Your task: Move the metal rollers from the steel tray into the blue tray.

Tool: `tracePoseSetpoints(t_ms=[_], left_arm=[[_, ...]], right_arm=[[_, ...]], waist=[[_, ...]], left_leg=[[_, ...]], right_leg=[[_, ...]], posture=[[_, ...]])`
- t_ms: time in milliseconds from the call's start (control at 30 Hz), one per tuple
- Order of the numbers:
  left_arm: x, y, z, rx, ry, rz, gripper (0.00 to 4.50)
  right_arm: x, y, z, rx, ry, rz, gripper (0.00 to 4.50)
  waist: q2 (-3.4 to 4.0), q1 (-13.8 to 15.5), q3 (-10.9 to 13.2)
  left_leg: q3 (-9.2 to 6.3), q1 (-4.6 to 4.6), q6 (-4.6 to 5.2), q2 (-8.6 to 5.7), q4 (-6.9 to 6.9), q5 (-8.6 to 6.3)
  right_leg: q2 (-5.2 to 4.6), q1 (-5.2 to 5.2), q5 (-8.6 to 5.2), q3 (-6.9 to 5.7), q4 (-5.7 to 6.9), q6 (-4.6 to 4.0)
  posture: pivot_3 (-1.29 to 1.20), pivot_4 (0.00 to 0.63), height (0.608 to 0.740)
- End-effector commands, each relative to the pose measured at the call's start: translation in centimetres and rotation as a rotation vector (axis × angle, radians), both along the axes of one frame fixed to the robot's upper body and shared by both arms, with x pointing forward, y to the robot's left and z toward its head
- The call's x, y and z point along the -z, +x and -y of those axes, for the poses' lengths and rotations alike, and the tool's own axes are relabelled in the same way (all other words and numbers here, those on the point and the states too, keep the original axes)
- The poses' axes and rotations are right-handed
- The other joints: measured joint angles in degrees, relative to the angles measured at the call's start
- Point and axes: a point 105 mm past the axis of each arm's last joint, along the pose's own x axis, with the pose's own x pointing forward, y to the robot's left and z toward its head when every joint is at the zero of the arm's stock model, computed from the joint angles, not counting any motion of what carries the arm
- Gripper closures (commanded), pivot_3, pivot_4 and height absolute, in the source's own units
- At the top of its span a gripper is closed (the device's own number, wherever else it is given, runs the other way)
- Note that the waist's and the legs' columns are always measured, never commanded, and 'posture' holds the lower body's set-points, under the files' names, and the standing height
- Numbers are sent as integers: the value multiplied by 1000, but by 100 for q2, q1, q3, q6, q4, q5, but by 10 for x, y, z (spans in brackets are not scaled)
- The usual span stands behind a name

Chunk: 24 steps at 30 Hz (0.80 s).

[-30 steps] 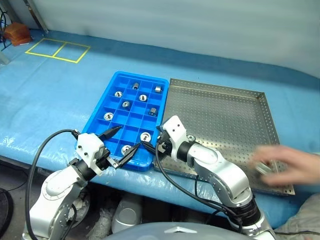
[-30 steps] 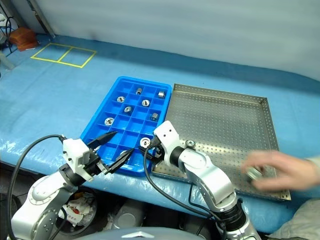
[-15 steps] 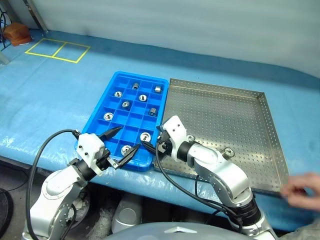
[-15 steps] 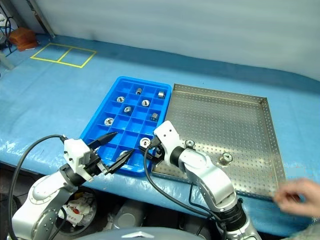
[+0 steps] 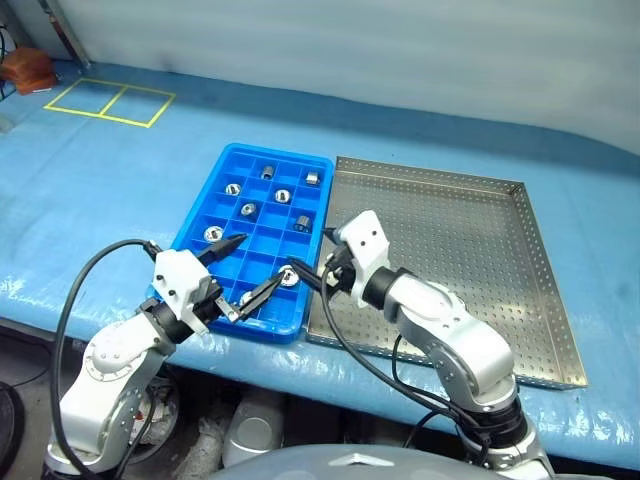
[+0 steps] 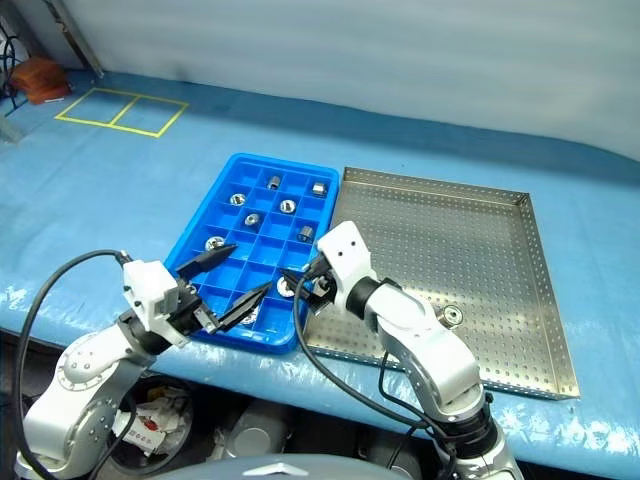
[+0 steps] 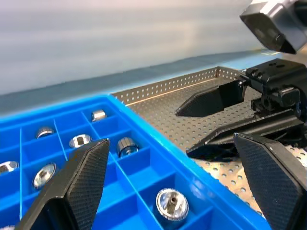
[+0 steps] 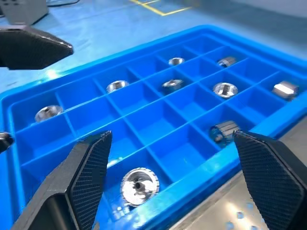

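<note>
The blue tray (image 5: 200, 205) lies left of the steel tray (image 5: 470, 240), and the two touch. Several metal rollers (image 5: 285, 196) sit in separate compartments of the blue tray. One roller (image 6: 452, 316) stands on the steel tray's perforated floor, near its front right part. My left gripper (image 5: 247, 268) hangs open over the blue tray's near-left corner. My right gripper (image 6: 302, 281) is open too, low over the blue tray's near-right corner, above a roller (image 8: 139, 184) in a front compartment. Neither gripper holds anything.
A blue cover lies over the table, with yellow taped squares (image 5: 108, 100) at the far left. A brown object (image 5: 20, 68) sits beyond them. The table's front edge runs just below both trays.
A person's hand that was over the steel tray's right side has pulled away out of view, leaving a roller there. Both grippers have risen a little, the right one also drifting right.
</note>
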Motion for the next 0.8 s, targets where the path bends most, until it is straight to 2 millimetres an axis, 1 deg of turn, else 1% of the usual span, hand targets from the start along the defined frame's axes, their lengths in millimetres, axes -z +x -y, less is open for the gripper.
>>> tracePoseSetpoints(t_ms=[33, 100, 200, 300, 433, 567, 800], left_arm=[[-5, -3, 13, 69, -1, 17, 0], [-1, -2, 17, 94, 1, 1, 0], [3, -1, 23, 129, -4, -15, 0], [8, -1, 30, 167, -19, -36, 0], [11, 0, 33, 191, -20, -49, 0], [13, -1, 33, 197, -25, -59, 0], [17, -3, 30, 188, -27, -72, 0]], right_arm=[[-8, 2, 22, 111, 6, 33, 238], [1, 4, 32, 172, -13, 6, 238], [13, 7, 41, 246, -25, -37, 238], [27, 10, 39, 278, -32, -79, 238], [41, 12, 33, 290, -21, -128, 238], [56, 11, 29, 291, -24, -176, 238], [78, 11, 27, 284, -37, -238, 238]], waist=[[0, -61, 0], [0, -161, 0], [1, -340, 1], [1, -520, 1], [1, -714, 1], [0, -786, 1], [0, -792, 1]], left_leg=[[1, 0, 0, -2, -1, 0], [1, 0, 0, -4, -2, 0], [2, 2, 1, -2, -3, 0], [2, 11, 3, 0, -3, 2], [19, 35, 3, 0, -13, 2], [25, 43, 3, 2, -18, 2], [39, 51, 4, 2, -19, 2]], right_leg=[[-1, 0, 7, 3, -1, 12], [-2, -1, 8, 7, -1, 14], [0, -1, 7, 8, 3, 11], [2, 2, 1, 11, 10, 2], [2, 15, -2, 29, 11, -4], [4, 16, -2, 41, 13, -3], [4, 16, 0, 61, 13, 0]], posture=[[268, 150, 740], [240, 150, 740], [213, 150, 740], [189, 150, 740], [173, 150, 740], [175, 150, 740], [178, 150, 740]])
